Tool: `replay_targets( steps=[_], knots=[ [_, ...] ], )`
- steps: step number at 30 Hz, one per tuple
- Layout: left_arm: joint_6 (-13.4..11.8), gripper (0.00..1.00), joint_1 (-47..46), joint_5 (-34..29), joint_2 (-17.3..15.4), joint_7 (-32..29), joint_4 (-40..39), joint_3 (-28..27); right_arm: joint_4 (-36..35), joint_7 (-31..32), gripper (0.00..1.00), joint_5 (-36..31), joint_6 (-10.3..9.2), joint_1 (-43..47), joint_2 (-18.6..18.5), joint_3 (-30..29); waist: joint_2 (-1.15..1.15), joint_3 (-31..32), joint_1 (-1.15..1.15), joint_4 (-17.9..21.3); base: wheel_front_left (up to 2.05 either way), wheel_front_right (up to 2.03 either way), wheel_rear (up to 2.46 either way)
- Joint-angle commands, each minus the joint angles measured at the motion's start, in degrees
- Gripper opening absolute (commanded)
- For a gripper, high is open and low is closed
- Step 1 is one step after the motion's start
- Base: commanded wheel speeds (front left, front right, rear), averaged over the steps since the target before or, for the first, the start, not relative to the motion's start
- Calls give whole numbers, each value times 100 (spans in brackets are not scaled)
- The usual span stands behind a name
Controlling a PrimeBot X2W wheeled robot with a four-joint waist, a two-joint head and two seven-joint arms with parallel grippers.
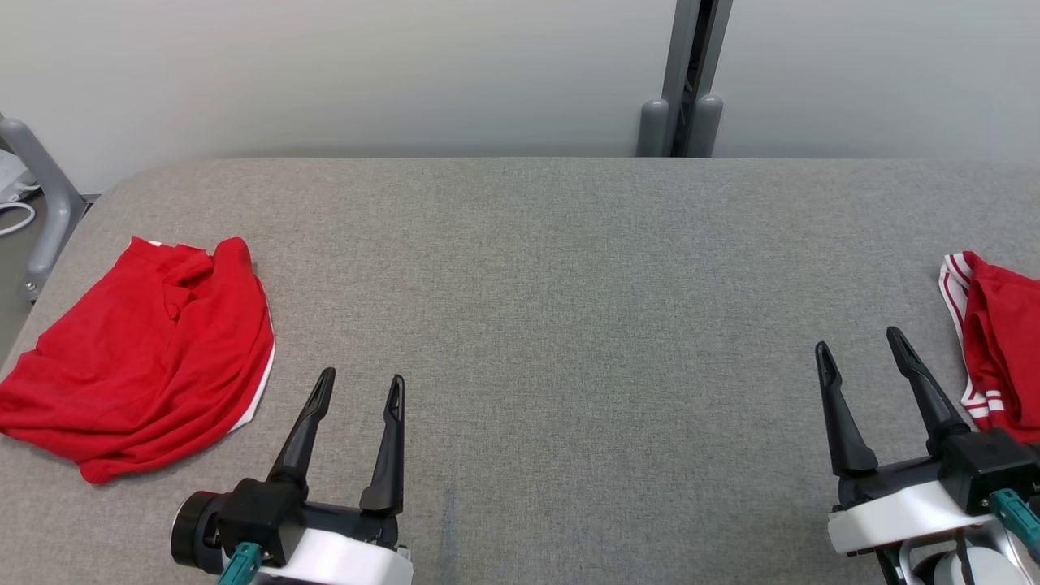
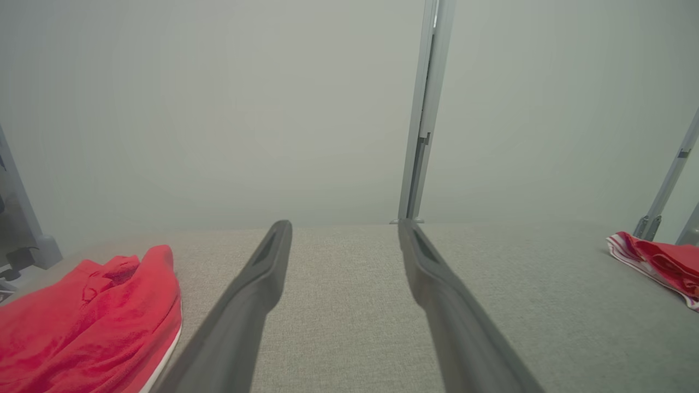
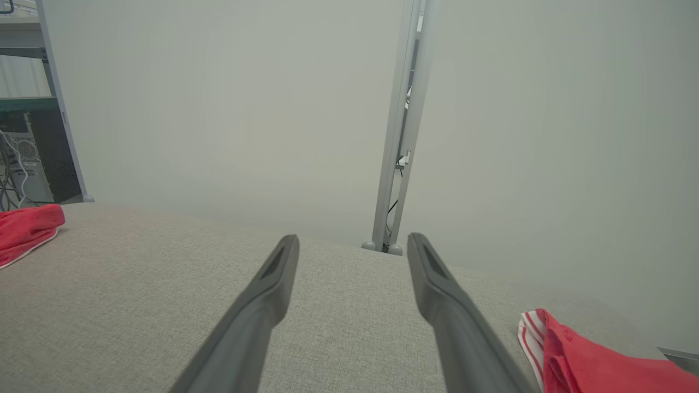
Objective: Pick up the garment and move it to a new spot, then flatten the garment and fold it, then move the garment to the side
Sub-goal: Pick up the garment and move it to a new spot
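Both grippers empty, red garment untouched.
Left gripper and right gripper hover, fingers wide, over the bare surface, seemingly kept free for folding.

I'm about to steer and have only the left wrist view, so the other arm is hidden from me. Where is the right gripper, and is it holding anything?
Observer: The right gripper is open and empty, its fingers just left of the striped red garment at the right side of the table.
Operator: And the red heap on my left, how far does it come back toward us?
Observer: The near edge of that crumpled red garment comes back about level with the finger bases of the left gripper, with bare table between them.
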State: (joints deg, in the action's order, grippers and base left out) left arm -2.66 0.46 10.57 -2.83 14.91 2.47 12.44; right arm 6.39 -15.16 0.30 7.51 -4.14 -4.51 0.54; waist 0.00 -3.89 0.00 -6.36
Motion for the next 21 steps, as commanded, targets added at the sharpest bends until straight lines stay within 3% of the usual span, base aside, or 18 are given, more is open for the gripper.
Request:
replay_targets(
  steps=[1, 11, 21],
  knots=[
    [-36, 100, -88, -20, -15, 30, 9, 0, 13, -7, 100, 17, -5, 38, -20, -25, 0, 3, 0, -4, 0, 0, 0],
    [-6, 100, -149, -83, -17, 30, 38, 33, -19, -7, 100, 46, -5, 67, -21, -65, 0, -85, 0, -264, 0, 0, 0],
    [-17, 100, -192, -153, -16, 30, -19, -208, -150, -7, 100, 219, -5, -22, -112, 470, 0, -192, 0, -1104, 0, 0, 0]
  ],
)
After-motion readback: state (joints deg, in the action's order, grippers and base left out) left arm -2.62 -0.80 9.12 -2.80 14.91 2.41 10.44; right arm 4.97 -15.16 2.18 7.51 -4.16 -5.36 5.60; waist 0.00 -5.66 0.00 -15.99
